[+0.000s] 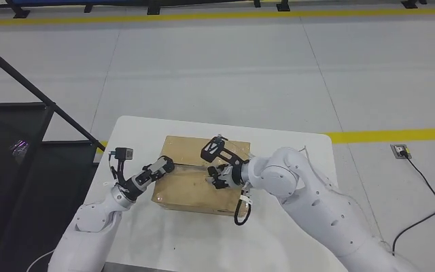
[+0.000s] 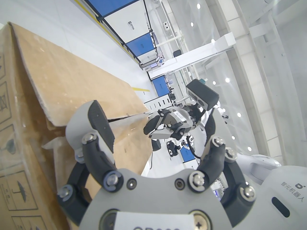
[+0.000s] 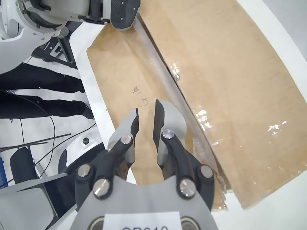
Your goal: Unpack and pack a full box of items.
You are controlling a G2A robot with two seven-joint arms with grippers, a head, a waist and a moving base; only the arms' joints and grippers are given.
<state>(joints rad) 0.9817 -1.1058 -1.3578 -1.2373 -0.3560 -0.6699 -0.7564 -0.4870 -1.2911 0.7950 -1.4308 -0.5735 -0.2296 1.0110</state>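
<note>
A closed brown cardboard box point(image 1: 190, 194) lies in the middle of the white table point(image 1: 292, 146). Clear tape point(image 3: 163, 72) runs along its top seam, and a dark slit shows between the flaps beside the tape. My left gripper point(image 1: 163, 165) is at the box's left end, level with the seam's end, fingers spread open around the top edge point(image 2: 153, 125); one black pad point(image 3: 124, 3) touches the seam's end. My right gripper point(image 3: 146, 111) hovers over the box top point(image 1: 216, 178) just beside the seam, its fingers nearly together with nothing between them.
A black cable loop point(image 1: 241, 211) hangs from the right arm over the box's near right corner. A black frame and dark netting point(image 1: 27, 170) stand off the table's left side. Bare table point(image 3: 275, 25) runs around the box.
</note>
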